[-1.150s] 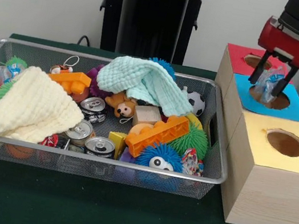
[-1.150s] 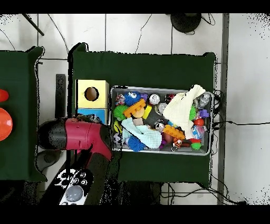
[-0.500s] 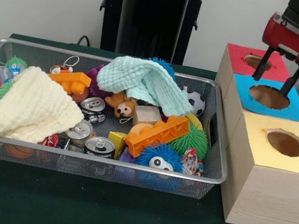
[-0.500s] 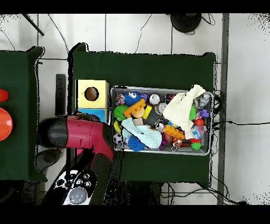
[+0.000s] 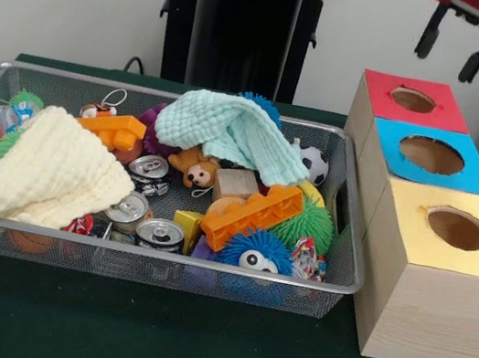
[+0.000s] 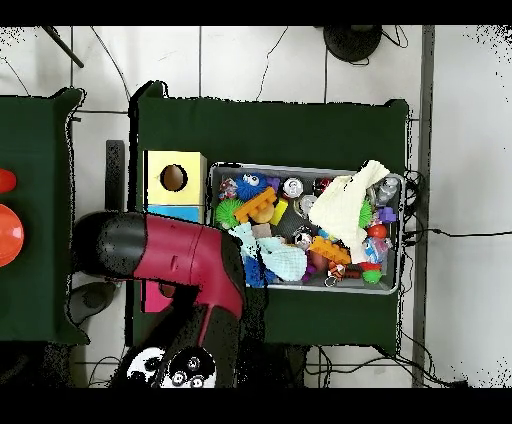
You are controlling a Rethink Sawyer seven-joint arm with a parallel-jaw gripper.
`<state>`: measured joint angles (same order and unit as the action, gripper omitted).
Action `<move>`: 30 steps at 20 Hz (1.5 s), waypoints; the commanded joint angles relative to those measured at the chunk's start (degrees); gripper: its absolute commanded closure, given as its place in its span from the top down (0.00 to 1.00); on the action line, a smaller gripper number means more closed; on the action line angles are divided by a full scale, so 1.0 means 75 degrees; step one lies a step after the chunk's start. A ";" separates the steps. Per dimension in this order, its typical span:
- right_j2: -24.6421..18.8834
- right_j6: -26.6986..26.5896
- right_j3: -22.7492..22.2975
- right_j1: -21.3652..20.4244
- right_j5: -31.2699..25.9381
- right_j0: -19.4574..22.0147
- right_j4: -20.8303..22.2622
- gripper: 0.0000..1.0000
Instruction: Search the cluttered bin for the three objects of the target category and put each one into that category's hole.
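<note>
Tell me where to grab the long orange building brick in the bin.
Grip the orange brick across its narrow width near the middle, coming from above. It lies flat and tilted atop the clutter, long sides exposed, with a green spiky ball crowding its right end.

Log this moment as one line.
pincer: open, empty, above boxes | blue hole: clear | bin: cluttered

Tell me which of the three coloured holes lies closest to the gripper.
The blue-topped hole, the middle box in the front view; the gripper hangs open above it, while the red and yellow holes lie on either side.
</note>
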<state>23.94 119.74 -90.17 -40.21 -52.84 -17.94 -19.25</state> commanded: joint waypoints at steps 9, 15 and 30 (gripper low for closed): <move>-0.1208 -0.1538 0.0196 -0.0114 0.1538 0.2342 0.1059 1.00; -0.2030 -0.2322 0.0575 0.0190 0.1983 0.3648 0.1878 1.00; -0.3242 -0.2009 0.1661 0.0694 0.1361 0.4496 0.3375 1.00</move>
<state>9.29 119.10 -81.80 -37.87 -38.54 15.36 0.14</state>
